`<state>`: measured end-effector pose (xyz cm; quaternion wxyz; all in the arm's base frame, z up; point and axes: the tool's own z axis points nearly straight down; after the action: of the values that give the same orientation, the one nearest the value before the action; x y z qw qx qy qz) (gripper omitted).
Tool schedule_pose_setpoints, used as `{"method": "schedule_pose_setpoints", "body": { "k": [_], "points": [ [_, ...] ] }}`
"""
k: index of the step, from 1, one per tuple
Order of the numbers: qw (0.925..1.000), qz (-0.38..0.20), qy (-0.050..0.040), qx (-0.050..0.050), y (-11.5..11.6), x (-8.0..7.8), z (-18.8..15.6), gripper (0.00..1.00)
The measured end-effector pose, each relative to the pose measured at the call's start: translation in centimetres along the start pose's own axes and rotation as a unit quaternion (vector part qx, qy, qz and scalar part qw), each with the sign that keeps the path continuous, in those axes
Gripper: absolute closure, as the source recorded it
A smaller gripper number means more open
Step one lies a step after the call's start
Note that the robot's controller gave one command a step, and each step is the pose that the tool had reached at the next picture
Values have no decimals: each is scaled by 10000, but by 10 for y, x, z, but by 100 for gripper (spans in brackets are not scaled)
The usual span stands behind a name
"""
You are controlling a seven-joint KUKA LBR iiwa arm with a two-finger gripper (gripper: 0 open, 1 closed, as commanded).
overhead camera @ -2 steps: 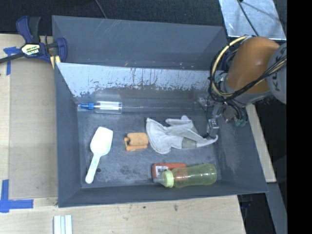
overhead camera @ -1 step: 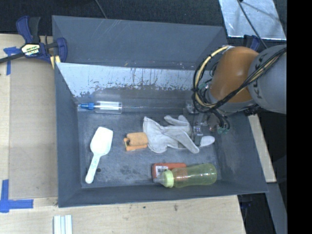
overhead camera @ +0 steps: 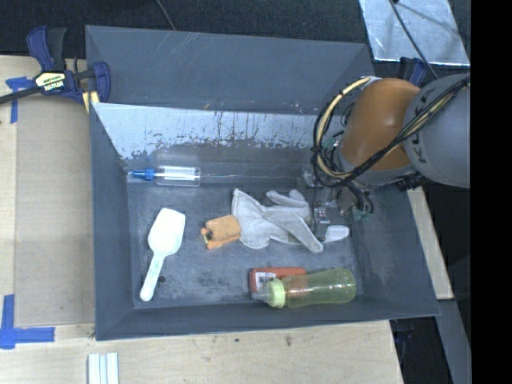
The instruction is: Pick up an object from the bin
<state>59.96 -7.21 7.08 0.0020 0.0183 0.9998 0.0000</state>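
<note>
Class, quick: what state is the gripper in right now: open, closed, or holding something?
Gripper: cannot be told; it is over the right end of the white glove.

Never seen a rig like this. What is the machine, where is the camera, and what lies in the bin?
The camera looks down into a grey metal bin from above. The machine reaching in from the right is a robot arm; its hand hangs over the right end of a crumpled white glove. Also inside: a clear blue-capped tube, a white scoop, a small orange piece and a greenish bottle. Whether it holds anything cannot be told.
</note>
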Motion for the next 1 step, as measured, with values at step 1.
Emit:
{"method": "schedule_pose_setpoints", "body": {
  "k": [1],
  "points": [
    [9994, 356, 9, 5, 16, -11, -18, 0]
  ]
}}
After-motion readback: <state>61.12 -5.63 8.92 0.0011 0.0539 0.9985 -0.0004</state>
